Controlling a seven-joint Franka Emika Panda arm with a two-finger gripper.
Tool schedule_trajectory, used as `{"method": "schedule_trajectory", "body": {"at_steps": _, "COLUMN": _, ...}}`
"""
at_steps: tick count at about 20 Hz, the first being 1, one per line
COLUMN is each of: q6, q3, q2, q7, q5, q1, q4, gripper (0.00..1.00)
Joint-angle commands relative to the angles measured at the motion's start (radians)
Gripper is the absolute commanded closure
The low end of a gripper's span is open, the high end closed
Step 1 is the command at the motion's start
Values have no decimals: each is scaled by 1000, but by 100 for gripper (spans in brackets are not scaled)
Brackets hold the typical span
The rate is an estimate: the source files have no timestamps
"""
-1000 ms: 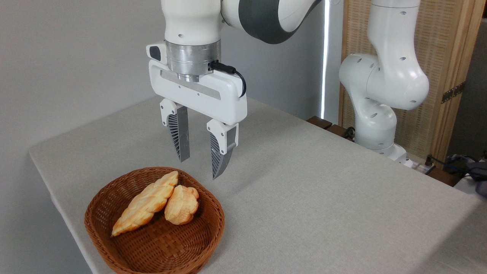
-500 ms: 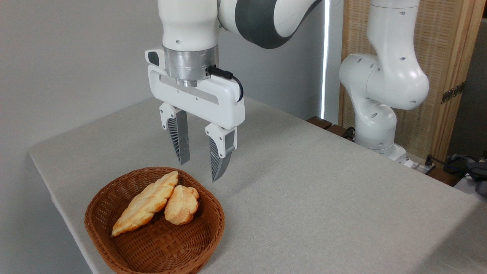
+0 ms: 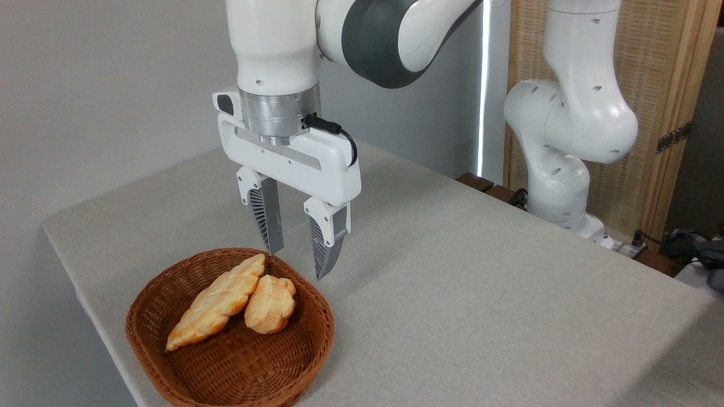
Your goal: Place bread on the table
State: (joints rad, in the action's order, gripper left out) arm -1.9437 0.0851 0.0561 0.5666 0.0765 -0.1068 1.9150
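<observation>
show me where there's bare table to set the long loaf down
The grey-beige fabric table is bare from the brown wicker basket rightward to the white robot base. Crowded: inside the basket, where the long braided loaf touches the short knobbly roll below the open gripper.

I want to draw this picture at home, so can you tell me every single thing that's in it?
Long braided golden-yellow bread loaf: one, in the basket, on its left side.
Short knobbly golden roll: one, in the basket, touching the loaf's right side.
Brown woven wicker basket: one, near the table's front left corner.
Light grey-beige fabric-covered table: one, fills most of the view.
Woven screen with a wooden frame: one, tan, behind the table at right.
Dark cables and gear: a few, at the far right edge.
White and grey robot arm: one, based at the back right.
Two-finger gripper: one, white with grey fingers, open, above the basket's back rim.
</observation>
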Motion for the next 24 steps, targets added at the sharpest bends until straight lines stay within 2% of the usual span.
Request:
{"method": "schedule_trajectory", "body": {"at_steps": 1, "q6": 17, "q3": 8, "q2": -1, "q7": 18, "q5": 11, "q1": 7, "q4": -17, "gripper": 0}}
{"method": "schedule_trajectory", "body": {"at_steps": 24, "q6": 9, "q3": 13, "q2": -1, "q7": 21, "q5": -1, "q1": 13, "q4": -68, "gripper": 0}}
